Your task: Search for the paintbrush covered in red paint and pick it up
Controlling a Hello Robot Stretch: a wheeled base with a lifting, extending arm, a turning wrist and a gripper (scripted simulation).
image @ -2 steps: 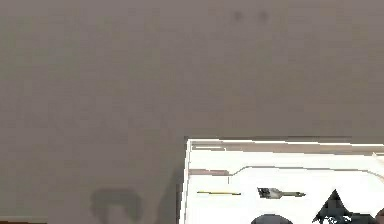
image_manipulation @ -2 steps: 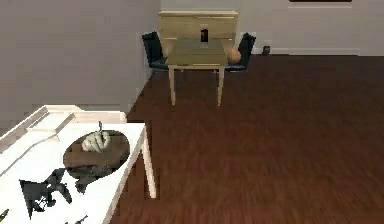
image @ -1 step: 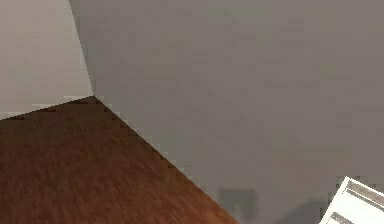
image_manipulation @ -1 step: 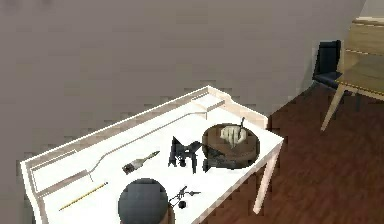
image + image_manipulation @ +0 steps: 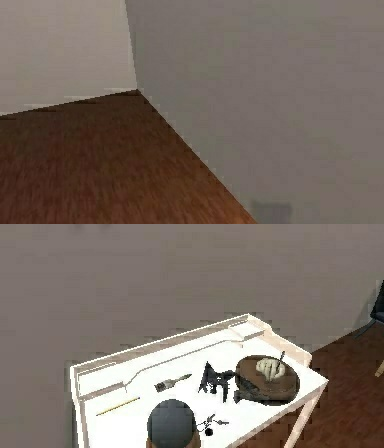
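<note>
A white desk (image 5: 140,364) with a raised back rim stands against the grey wall in the arm side view. On its middle lies a small slim brush-like thing (image 5: 172,382), dark at one end and pale at the other; I cannot make out any red on it. To its right stands a dark spiky object (image 5: 216,380).
A round brown tray (image 5: 290,384) with a pale ribbed lump (image 5: 268,370) sits at the desk's right end. A thin yellow pencil (image 5: 118,406) lies near the left front. A dark rounded object (image 5: 170,424) and a small black wiry item (image 5: 208,424) sit at the front edge. The forward view faces a room corner over wooden floor (image 5: 100,160).
</note>
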